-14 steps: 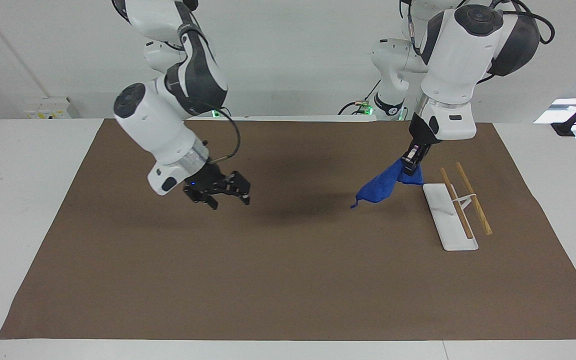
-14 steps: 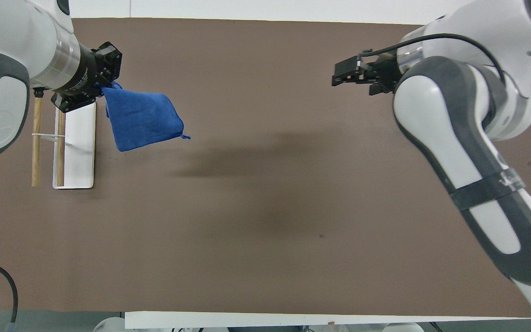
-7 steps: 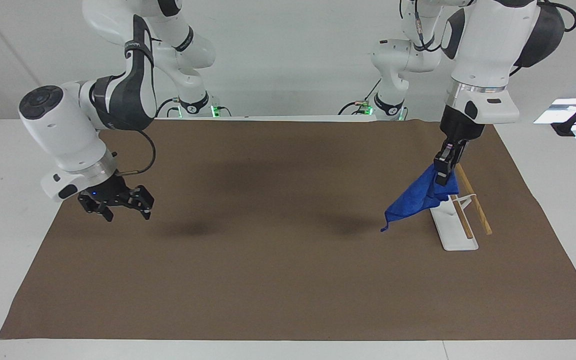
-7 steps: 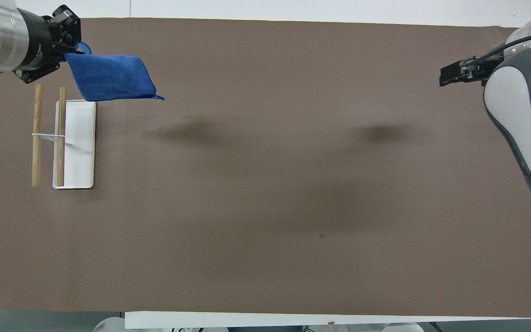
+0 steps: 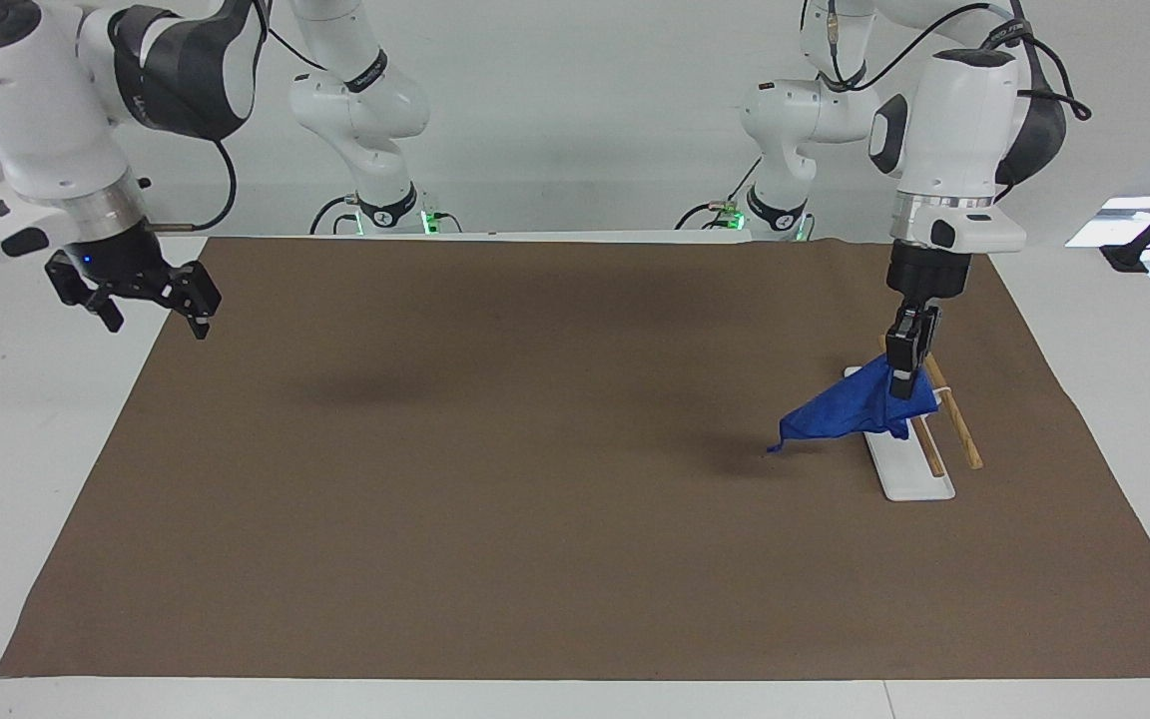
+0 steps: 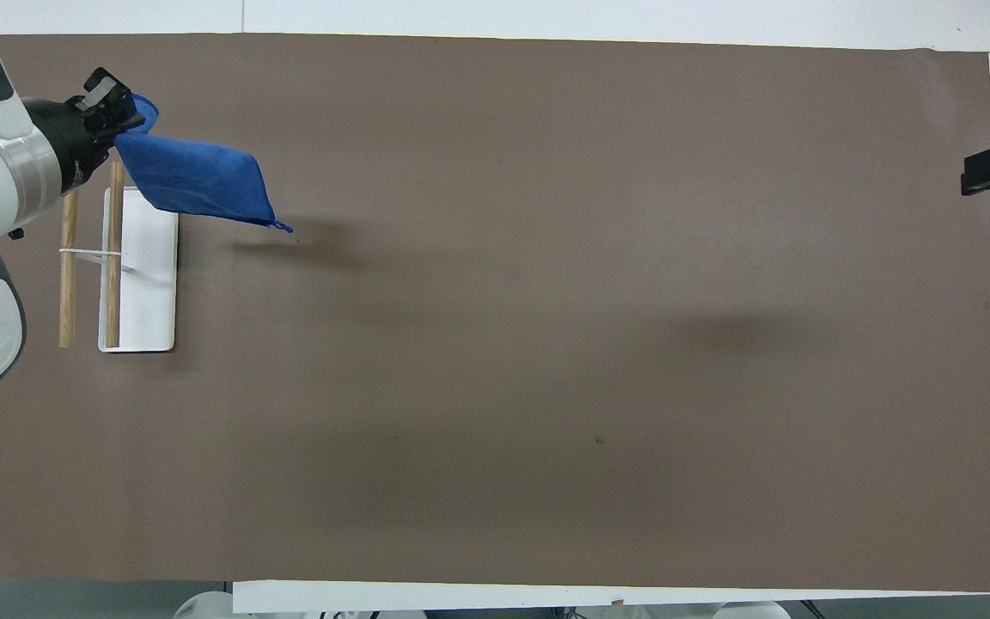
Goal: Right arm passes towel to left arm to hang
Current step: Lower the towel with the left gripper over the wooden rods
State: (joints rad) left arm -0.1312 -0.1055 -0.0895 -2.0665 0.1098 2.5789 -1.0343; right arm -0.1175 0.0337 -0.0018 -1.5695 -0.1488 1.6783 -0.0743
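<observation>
The blue towel [image 5: 840, 414] hangs from my left gripper [image 5: 902, 382], which is shut on one corner of it and points down at a slant over the rack. The cloth trails toward the middle of the mat, its loop corner just above the surface. In the overhead view the towel [image 6: 194, 179] spreads out from the left gripper [image 6: 114, 116] across one end of the rack. My right gripper [image 5: 156, 318] is open and holds nothing, raised over the mat's edge at the right arm's end of the table. Only its tip [image 6: 989, 170] shows in the overhead view.
The rack has a white base [image 5: 912, 481] and two wooden rods [image 5: 959, 434] on a thin white stand. It stands on the brown mat [image 5: 535, 499] toward the left arm's end. From overhead the base [image 6: 149, 292] and rods [image 6: 68, 275] lie side by side.
The left gripper has carried the towel over the rack and come down. The right arm has drawn back toward its own end of the table and risen, still open.
</observation>
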